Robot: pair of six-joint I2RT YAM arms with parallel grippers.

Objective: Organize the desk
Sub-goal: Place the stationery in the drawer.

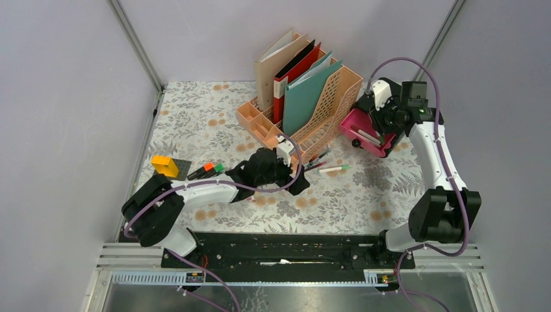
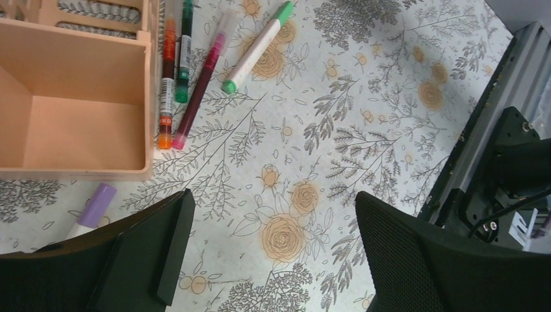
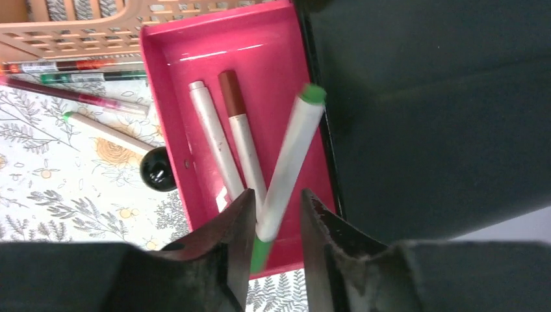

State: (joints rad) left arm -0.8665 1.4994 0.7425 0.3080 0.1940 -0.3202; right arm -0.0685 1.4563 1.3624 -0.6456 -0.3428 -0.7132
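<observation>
The desk (image 1: 364, 195) is a floral-printed tabletop. At its back right, my right gripper (image 1: 380, 127) hangs over a pink tray (image 1: 351, 123). In the right wrist view its jaws (image 3: 278, 208) stand a little apart around a blurred white marker with green ends (image 3: 292, 156), which leans on the left finger with a gap to the right one. The pink tray (image 3: 260, 58) also holds a white marker (image 3: 214, 140) and a brown-capped marker (image 3: 237, 123). My left gripper (image 1: 286, 172) (image 2: 273, 208) is wide open above bare cloth, with nothing between its fingers.
A peach file rack (image 1: 305, 104) with folders stands at the back centre, its empty front compartment (image 2: 71, 97) near my left gripper. Orange (image 2: 167, 78), green (image 2: 184, 52) and magenta (image 2: 201, 81) pens and a green-capped marker (image 2: 256, 45) lie beside it. A yellow block (image 1: 164, 165) sits far left.
</observation>
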